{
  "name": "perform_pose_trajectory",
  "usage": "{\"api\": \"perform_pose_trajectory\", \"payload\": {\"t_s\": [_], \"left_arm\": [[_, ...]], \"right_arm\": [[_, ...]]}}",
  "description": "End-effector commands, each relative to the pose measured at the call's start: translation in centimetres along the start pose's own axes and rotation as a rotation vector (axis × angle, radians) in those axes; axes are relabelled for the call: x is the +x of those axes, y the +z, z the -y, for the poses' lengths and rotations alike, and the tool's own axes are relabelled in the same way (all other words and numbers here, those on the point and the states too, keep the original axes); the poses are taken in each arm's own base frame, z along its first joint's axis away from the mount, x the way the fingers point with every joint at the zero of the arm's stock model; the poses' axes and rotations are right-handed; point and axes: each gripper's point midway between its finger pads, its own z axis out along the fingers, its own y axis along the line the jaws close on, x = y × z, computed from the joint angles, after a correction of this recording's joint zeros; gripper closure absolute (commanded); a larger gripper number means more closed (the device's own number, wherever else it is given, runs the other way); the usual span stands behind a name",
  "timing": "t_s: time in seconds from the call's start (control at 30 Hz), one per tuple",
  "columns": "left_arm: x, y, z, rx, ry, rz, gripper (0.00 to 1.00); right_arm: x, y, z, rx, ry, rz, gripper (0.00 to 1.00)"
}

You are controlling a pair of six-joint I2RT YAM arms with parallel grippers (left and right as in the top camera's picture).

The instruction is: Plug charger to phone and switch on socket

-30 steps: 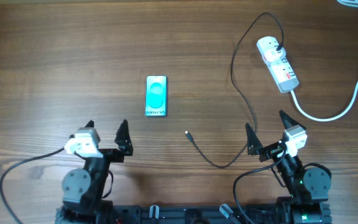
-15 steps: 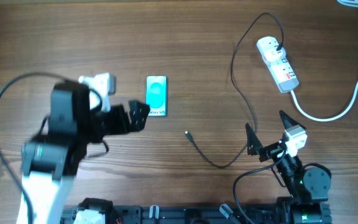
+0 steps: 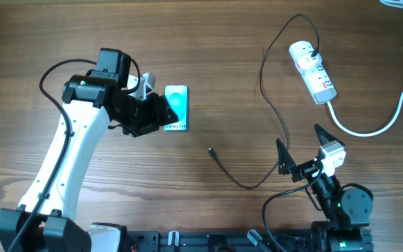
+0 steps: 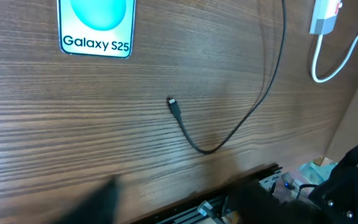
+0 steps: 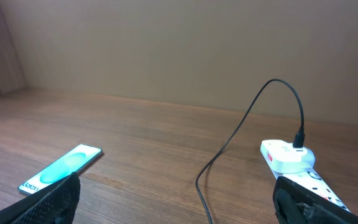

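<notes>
Left gripper (image 3: 161,113) has swung up beside the phone (image 3: 178,98); its 2 fingers, cannot tell. Right gripper (image 3: 299,138) is spread wide. Pin phone still; pinch charger (image 3: 211,151) by its tip, nearby.

A robotics lab bench set-up, by the look of it; two robot arms, left arm (image 3: 65,168) and right arm (image 3: 345,203), stand on a black rail (image 3: 187,241) at the edge of a wood-grain bench (image 3: 40,35); a bare beige wall (image 5: 166,43) rises behind; a phone (image 3: 179,101) and a socket (image 3: 313,73) lie on the bench.
</notes>
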Motion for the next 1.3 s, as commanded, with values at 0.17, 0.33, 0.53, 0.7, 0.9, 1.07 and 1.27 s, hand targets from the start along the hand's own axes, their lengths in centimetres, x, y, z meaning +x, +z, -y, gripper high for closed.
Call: {"api": "perform_pose_trajectory", "payload": {"t_s": [0.17,0.33,0.53,0.7,0.9,1.07,1.27], "left_arm": [[-0.1,0.0,0.3,-0.01,-0.008,0.003,0.96],[-0.1,0.9,-2.4,-0.274,-0.11,0.07,0.96],[0.0,3.7,-0.8,-0.367,-0.069,0.108,0.96],[0.1,6.3,-0.5,-0.419,-0.047,0.1,0.96],[-0.8,9.7,-1.2,-0.47,-0.036,0.083,0.95],[-2.4,11.6,-2.8,-0.534,-0.032,0.111,0.93],[-4.5,12.6,-3.9,-0.59,-0.016,0.185,0.82]], "right_arm": [[-0.2,0.0,0.1,0.005,0.007,0.009,0.0],[-0.2,0.0,0.1,0.005,0.007,0.009,0.0],[-0.2,0.0,0.1,0.005,0.007,0.009,0.0],[-0.2,0.0,0.1,0.005,0.007,0.009,0.0],[-0.2,0.0,0.1,0.005,0.007,0.009,0.0],[-0.2,0.0,0.1,0.005,0.007,0.009,0.0],[-0.2,0.0,0.1,0.005,0.007,0.009,0.0]]}}
